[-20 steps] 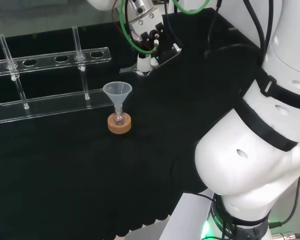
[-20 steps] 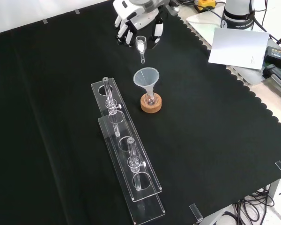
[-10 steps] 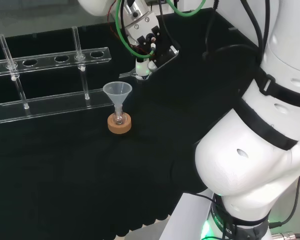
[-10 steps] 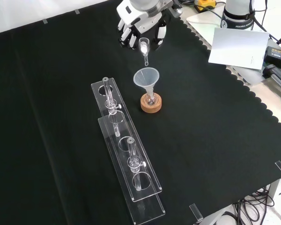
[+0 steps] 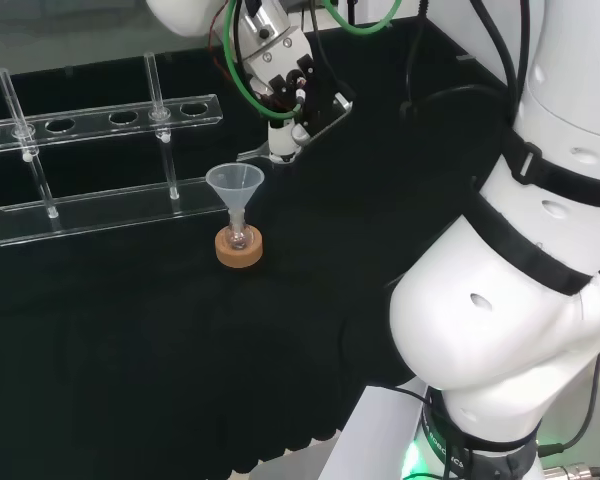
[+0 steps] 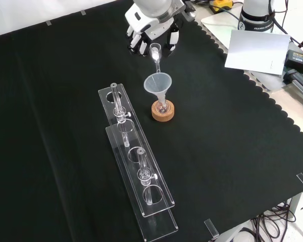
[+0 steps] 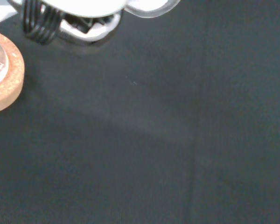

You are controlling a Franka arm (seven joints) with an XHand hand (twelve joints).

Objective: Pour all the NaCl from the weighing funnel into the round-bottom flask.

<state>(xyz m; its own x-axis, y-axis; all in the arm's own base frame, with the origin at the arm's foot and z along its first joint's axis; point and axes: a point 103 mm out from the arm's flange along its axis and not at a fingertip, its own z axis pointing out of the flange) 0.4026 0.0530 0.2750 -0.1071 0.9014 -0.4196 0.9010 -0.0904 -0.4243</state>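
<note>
Black cloth bench, clear racks at front view's lower left. Hand (image 6: pixel 151 25), top centre, fingers pinching weighing funnel (image 6: pixel 155 53), spout slanting down toward plastic funnel (image 6: pixel 158 84) on round-bottom flask (image 6: pixel 163 107), just short of rim.

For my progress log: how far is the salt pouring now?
Done: the hand holds the small clear weighing funnel. In hand: its stem points down toward the clear plastic funnel on the flask in the cork ring. Left: tipping it out.
</note>
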